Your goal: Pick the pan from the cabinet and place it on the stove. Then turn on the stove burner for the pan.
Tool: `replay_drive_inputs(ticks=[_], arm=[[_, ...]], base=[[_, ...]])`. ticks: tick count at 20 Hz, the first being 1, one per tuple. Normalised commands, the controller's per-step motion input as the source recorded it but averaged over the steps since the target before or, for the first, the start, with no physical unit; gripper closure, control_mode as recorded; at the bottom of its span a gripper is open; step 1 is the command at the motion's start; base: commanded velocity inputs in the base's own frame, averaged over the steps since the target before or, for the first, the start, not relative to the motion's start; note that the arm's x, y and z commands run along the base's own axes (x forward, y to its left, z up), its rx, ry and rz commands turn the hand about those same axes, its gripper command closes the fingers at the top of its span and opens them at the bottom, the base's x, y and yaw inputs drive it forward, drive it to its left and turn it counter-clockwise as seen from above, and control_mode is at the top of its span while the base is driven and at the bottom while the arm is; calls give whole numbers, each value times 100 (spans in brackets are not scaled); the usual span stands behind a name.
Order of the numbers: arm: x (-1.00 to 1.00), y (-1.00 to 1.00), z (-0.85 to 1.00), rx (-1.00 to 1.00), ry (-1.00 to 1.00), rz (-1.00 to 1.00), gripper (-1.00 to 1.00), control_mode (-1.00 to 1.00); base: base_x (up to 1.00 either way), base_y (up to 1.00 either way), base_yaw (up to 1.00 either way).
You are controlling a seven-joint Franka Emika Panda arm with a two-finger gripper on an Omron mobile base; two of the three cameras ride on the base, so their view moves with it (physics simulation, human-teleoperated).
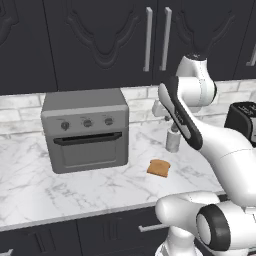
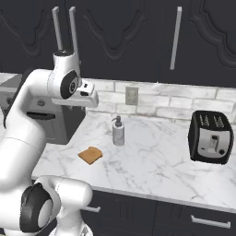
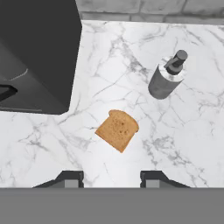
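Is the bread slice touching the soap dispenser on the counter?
Apart. The hand view shows bare marble counter between the bread slice and the soap dispenser; the right base view shows the same gap.

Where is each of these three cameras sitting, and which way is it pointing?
Left base view: behind the arm's left, facing the toaster oven and cabinet; arm at right.
Right base view: behind its right, facing the toaster; arm at left.
Hand view: on the hand, looking down; gripper fingertips at bottom.
All share the bread and soap dispenser.
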Motion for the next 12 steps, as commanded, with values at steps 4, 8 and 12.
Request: replay_drive_inputs(ticks=[4, 8, 12], arm=[[-16, 0, 0, 0, -3, 0, -100, -100], [-29, -1, 6, 0, -21, 0, -100, -100], [-24, 0, 30, 0, -25, -2, -100, -100]], base=[[0, 0, 0], [0, 0, 0], [0, 0, 0]])
